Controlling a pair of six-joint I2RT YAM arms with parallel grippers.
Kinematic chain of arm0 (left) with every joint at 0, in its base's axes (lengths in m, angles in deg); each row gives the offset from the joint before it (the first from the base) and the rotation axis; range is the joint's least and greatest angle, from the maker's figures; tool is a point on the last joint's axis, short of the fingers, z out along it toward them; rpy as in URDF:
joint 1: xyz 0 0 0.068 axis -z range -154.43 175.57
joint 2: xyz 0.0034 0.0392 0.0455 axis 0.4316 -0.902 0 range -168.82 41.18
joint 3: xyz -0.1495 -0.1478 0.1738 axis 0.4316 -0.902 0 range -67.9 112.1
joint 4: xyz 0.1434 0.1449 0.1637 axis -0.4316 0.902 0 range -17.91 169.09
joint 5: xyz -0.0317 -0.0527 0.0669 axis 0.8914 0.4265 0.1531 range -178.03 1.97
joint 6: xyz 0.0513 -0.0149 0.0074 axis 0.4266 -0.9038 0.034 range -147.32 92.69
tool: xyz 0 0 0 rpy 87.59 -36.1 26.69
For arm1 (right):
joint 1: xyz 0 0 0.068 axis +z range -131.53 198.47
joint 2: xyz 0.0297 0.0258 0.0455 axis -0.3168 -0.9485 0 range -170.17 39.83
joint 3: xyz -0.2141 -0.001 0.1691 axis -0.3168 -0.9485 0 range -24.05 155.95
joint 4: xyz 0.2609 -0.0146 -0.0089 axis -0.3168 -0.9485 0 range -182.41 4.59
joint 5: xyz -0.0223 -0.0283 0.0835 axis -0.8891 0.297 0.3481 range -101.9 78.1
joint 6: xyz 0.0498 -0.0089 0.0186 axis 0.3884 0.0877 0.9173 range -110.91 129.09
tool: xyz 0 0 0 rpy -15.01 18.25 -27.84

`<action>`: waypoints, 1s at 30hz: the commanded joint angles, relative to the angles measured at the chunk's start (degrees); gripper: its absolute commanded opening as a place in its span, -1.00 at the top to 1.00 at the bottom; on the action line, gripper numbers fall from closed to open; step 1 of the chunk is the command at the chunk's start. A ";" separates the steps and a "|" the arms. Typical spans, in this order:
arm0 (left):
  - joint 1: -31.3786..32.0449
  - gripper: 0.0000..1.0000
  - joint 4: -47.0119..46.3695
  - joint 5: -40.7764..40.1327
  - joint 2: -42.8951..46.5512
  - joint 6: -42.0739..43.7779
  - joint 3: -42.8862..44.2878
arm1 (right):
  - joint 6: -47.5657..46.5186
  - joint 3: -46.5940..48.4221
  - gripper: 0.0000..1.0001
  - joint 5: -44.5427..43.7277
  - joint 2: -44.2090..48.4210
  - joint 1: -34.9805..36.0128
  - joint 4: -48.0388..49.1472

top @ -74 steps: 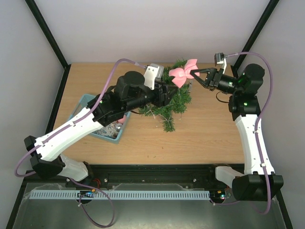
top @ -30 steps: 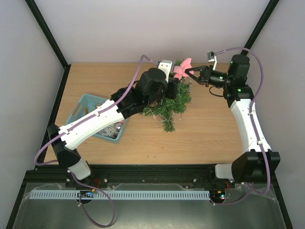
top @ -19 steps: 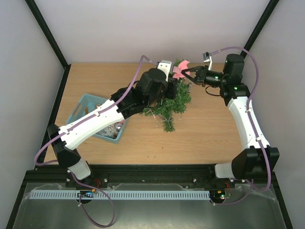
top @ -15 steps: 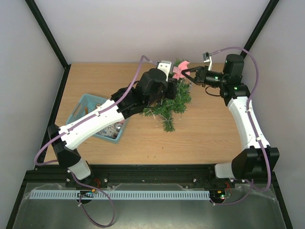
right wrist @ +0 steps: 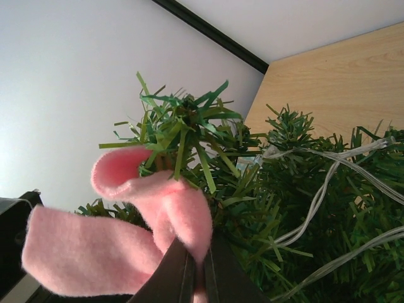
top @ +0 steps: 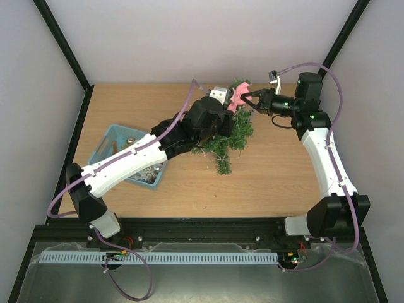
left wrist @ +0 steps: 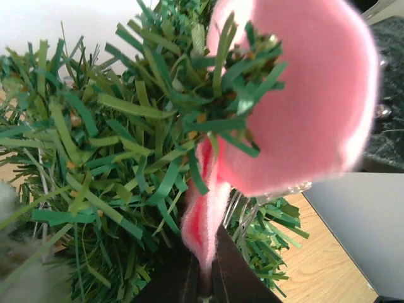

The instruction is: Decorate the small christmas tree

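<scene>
Top view alone gives the whole table (top: 284,173). The tree (top: 228,139) is at the far middle, between the 2 grippers. The basket (top: 106,142) is well behind the left gripper (left wrist: 203,285), partly under that arm, and no wrist cam shows it. The pink felt (top: 238,98) sits at the tree top, right at the tips of the right gripper (top: 249,101).

Left wrist cam: the fingers are pressed together on a thin edge of the felt. Branches are directly ahead & to the left of the tips, and the felt fills the upper right.

Right wrist cam: jaws closed too, pinching a fold of the felt. A branch tip pokes through the felt loop just above, and a clear wire (right wrist: 328,186) runs over the branches to the right.

Hard to see: in top view the left tips are covered by their own wrist. The tree base is hidden by branches, and the basket content is too small to tell.
</scene>
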 commanded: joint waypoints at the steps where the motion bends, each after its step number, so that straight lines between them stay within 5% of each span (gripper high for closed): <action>1: 0.12 0.95 -0.53 -1.18 1.75 -1.04 -1.33 | -1.16 0.22 0.96 0.09 0.26 0.16 -1.01; 8: 0.12 0.90 -0.57 -1.12 3.05 -1.39 -0.97 | -1.16 0.17 0.80 -0.27 1.01 0.18 -1.46; 16: 0.06 0.58 1.09 -3.03 4.41 -2.24 -0.76 | -3.34 0.25 0.56 -2.31 2.42 0.09 -4.69; 30: -0.13 0.47 4.07 -5.63 9.95 -5.00 -1.90 | -3.57 -0.67 0.12 -2.91 6.12 -2.83 -7.54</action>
